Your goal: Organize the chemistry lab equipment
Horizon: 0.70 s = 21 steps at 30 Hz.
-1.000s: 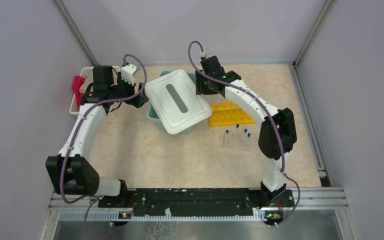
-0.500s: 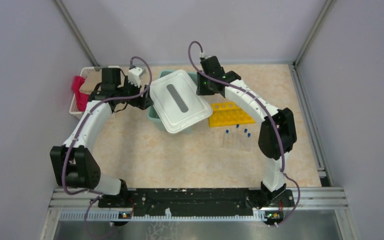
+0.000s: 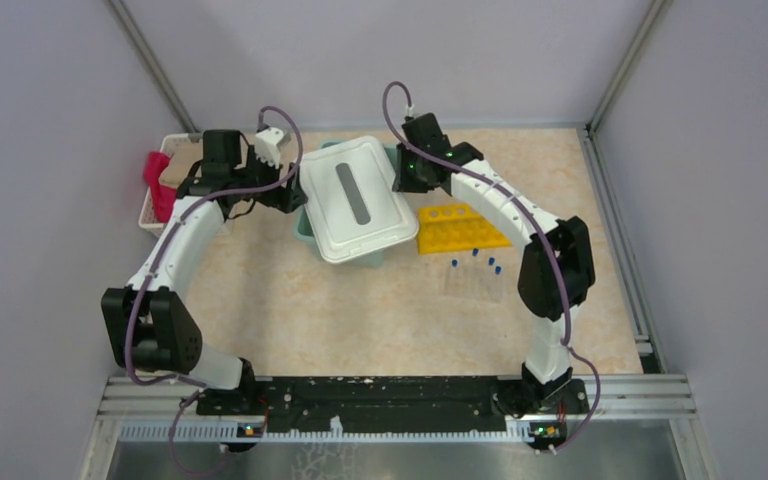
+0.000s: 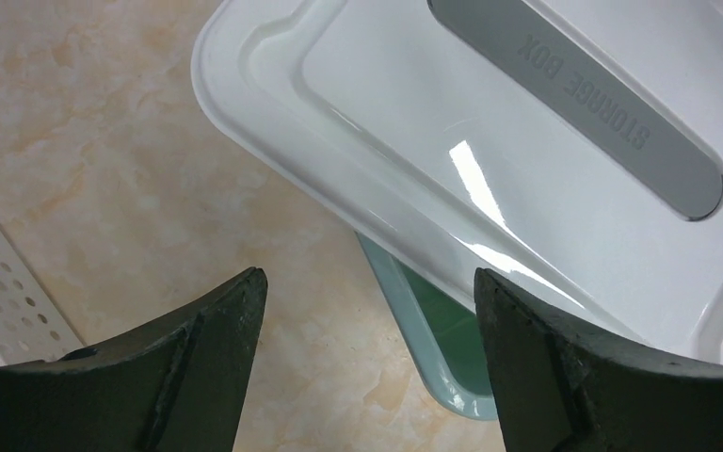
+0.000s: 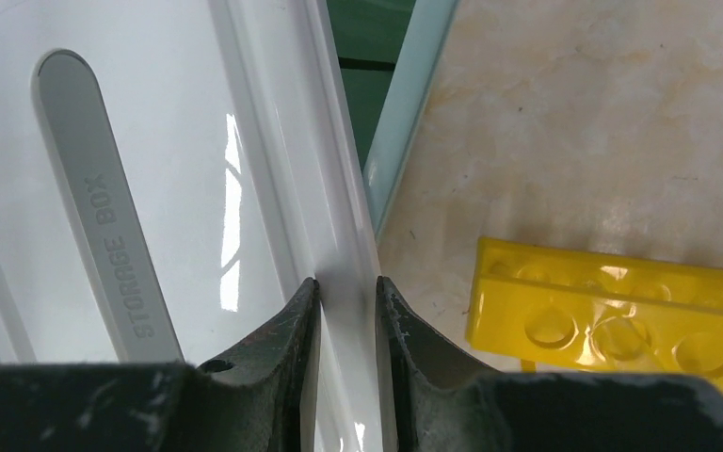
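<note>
A white storage-box lid [image 3: 352,200] lies askew on a teal bin [image 3: 305,232]. My right gripper [image 3: 401,182] is shut on the lid's right rim [image 5: 344,235], one finger on each side of the raised edge. My left gripper [image 3: 285,195] hangs open by the lid's left edge [image 4: 273,141], nothing between its fingers, over the bin's corner [image 4: 442,339]. The yellow holed rack [image 3: 460,228] lies right of the bin, and it also shows in the right wrist view [image 5: 612,315]. Thin clear tubes with blue caps [image 3: 475,270] lie in front of the rack.
A white perforated basket [image 3: 152,205] with red cloth stands at the far left, and its rim [image 4: 0,292] is close to my left gripper. The purple walls close in the back and both sides.
My right gripper has closed onto the lid's rim. The left gripper stayed by the lid's left edge. The lid turned slightly over the bin.
</note>
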Motion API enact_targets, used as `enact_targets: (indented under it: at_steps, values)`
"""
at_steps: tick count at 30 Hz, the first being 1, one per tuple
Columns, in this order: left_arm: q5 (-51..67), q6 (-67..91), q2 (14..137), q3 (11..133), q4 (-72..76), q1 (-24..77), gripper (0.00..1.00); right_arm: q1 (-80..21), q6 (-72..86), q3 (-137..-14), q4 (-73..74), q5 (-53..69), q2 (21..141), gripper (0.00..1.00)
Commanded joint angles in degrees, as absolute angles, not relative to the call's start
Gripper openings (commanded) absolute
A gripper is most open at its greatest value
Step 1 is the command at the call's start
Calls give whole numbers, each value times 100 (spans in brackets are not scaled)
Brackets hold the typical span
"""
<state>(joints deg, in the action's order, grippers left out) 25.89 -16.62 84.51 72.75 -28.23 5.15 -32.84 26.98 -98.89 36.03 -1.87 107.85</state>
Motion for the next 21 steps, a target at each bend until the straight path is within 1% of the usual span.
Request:
enact_targets:
  at_steps: [1, 2, 8, 13, 21]
  values:
    - [2608, -1484, 8506, 7577, -2676, 545, 88, -3302, 3437, -9826, 3887, -235, 10431, 1]
    - [2604, -1468, 8511, 7588, -2679, 545, 88, -3300, 3511, -9814, 3917, -215, 10413, 0]
    - [2642, -1455, 8499, 7520, -2628, 546, 91, -3348, 3640, -9781, 4063, -158, 10271, 0]
    - [2675, -1467, 8524, 7467, -2550, 553, 92, -3414, 4006, -9692, 4271, -192, 10211, 0]
    - [2710, -1732, 8595, 7282, -2484, 628, 87, -3436, 4697, -9500, 4187, -63, 10003, 0]
